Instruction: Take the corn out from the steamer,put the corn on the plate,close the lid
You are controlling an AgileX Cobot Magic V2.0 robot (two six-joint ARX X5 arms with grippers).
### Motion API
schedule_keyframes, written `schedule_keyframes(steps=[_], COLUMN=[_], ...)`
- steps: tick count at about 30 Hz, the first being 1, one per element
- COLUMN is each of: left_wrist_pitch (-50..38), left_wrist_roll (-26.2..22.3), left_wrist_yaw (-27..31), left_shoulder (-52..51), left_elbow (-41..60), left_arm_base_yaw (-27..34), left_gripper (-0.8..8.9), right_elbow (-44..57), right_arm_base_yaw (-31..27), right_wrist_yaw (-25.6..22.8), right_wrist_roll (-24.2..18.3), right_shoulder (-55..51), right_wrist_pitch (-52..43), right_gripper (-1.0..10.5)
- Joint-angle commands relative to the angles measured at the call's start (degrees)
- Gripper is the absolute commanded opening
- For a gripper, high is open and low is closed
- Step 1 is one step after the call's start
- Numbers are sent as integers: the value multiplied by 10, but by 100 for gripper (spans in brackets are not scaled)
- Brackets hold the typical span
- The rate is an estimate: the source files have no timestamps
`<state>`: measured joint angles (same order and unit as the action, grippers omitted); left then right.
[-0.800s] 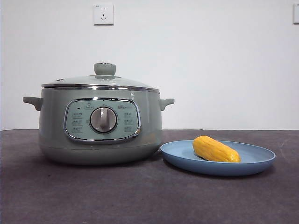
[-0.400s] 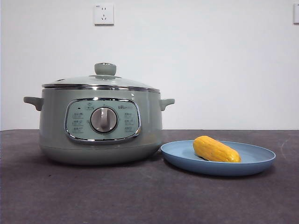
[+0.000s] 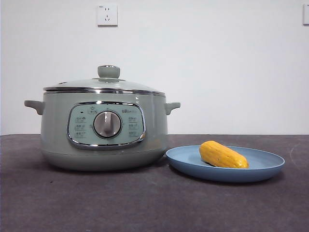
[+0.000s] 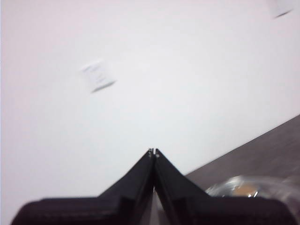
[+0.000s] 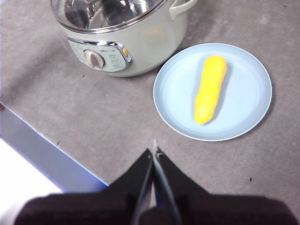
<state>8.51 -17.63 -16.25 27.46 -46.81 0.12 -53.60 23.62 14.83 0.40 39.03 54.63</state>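
Note:
The sage-green steamer (image 3: 104,128) stands left of centre with its glass lid (image 3: 104,84) seated on it, knob (image 3: 108,71) on top. The yellow corn (image 3: 222,154) lies on the light-blue plate (image 3: 270,166) to the steamer's right. In the right wrist view the corn (image 5: 210,88) lies on the plate (image 5: 248,101) beside the steamer (image 5: 136,44). My right gripper (image 5: 155,149) is shut and empty, high above the table in front of the plate. My left gripper (image 4: 153,152) is shut and empty, raised and facing the wall; a blurred bit of the lid (image 4: 243,186) shows below it.
The table top is dark grey and bare. The table's front edge with a blue strip (image 5: 42,154) shows in the right wrist view. A wall socket (image 3: 107,14) is on the white wall behind the steamer.

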Motion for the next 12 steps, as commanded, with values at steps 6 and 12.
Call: schedule_keyframes(steps=[6,12], left_wrist_pitch=[-9,-10], left_wrist_roll=[-2,12], left_wrist_yaw=[42,42], left_shoulder=[-133,-186], left_elbow=[235,335], left_arm_base_yaw=[22,22], left_gripper=[-3,-3], right_elbow=[2,2], right_arm_base_yaw=[0,0], right_wrist_yaw=[-2,-2], right_wrist_roll=[-1,-1], right_shoulder=[0,0], right_wrist_pitch=[-1,-1], right_gripper=[1,1])
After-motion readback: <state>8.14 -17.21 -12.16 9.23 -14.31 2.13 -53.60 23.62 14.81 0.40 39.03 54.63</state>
